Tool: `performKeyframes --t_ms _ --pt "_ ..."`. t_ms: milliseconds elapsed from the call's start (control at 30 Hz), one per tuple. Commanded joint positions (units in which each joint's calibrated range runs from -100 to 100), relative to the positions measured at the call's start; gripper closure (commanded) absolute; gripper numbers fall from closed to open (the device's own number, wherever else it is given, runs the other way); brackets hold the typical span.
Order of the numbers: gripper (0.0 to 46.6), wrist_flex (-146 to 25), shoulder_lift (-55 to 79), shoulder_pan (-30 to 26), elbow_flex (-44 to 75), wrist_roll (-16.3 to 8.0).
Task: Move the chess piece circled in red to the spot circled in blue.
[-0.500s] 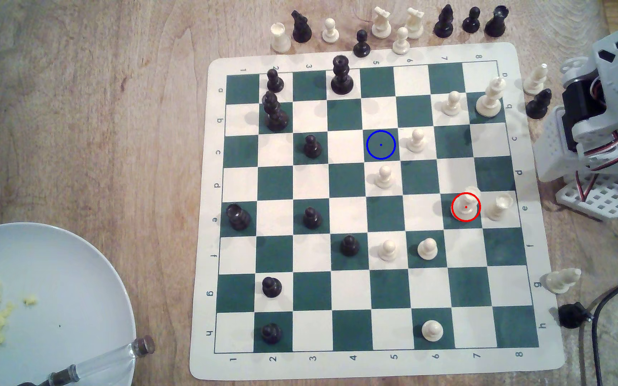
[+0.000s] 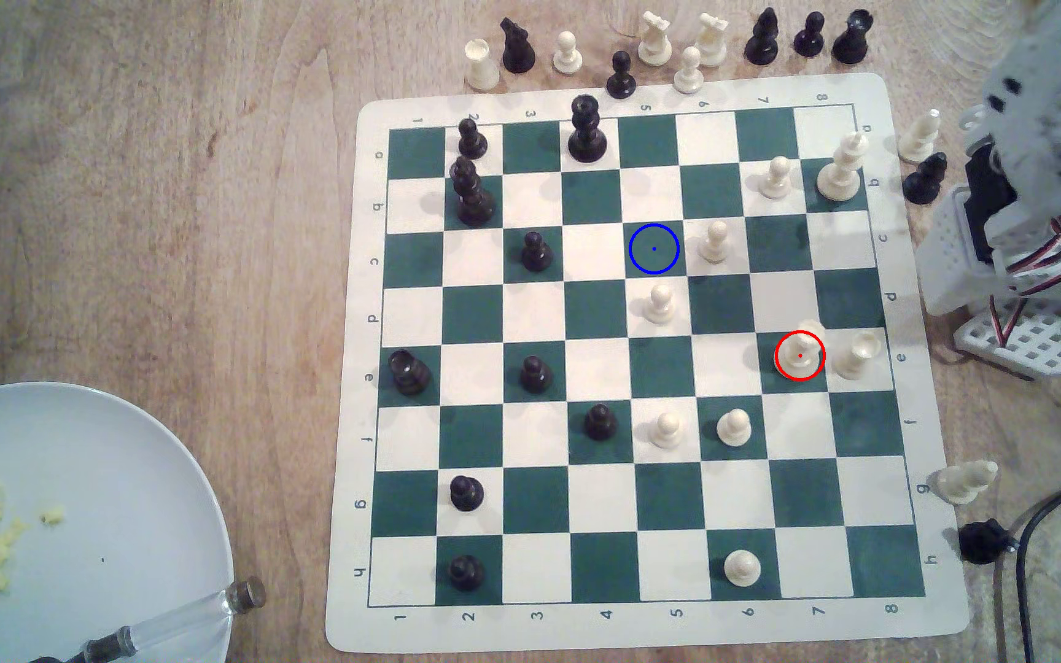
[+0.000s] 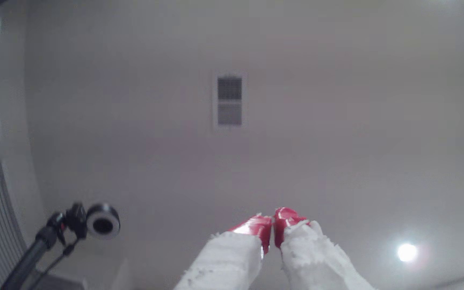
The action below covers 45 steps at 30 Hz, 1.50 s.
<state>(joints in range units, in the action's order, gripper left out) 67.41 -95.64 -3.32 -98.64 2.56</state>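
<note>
Tabletop (image 2: 132, 191): pale wood grain, carrying board, plate and spare pieces.
Chessboard (image 2: 643, 628): green-and-cream mat, borders printed 1 to 8 along two edges, a to h along the other two.
Plate (image 2: 100, 478): pale blue, at the exterior view's lower left, yellow crumbs on it.
Arm (image 2: 1038, 210): white and grey, off the board at the exterior view's right edge, blurred.
End effector (image 3: 273, 223): red-tipped fingers closed together, nothing between them, pointed up at a ceiling with a vent (image 3: 229, 100) in the wrist view.
Captured pieces (image 2: 655, 38): black and white, lined up beyond the board's far edge.
White rook (image 2: 856, 354): standing just beside the ringed piece, toward the exterior view's right.
Chess piece circled in red (image 2: 799, 354): upright on a green square, row e, column 7.
Spot circled in blue (image 2: 653, 248): bare green square, row c, column 5, well apart from the ringed piece.
</note>
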Motion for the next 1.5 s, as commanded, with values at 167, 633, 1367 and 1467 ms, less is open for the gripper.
performKeyframes --t_ms 167,633,1367,1467 --pt "46.4 -40.38 -0.11 2.18 8.8 -0.39" --pt "46.4 -98.86 4.3 2.34 36.36 -1.76" --pt "46.3 -145.3 29.26 -3.53 54.85 -10.31" --pt "43.9 -148.9 33.16 -5.09 57.94 -11.43"
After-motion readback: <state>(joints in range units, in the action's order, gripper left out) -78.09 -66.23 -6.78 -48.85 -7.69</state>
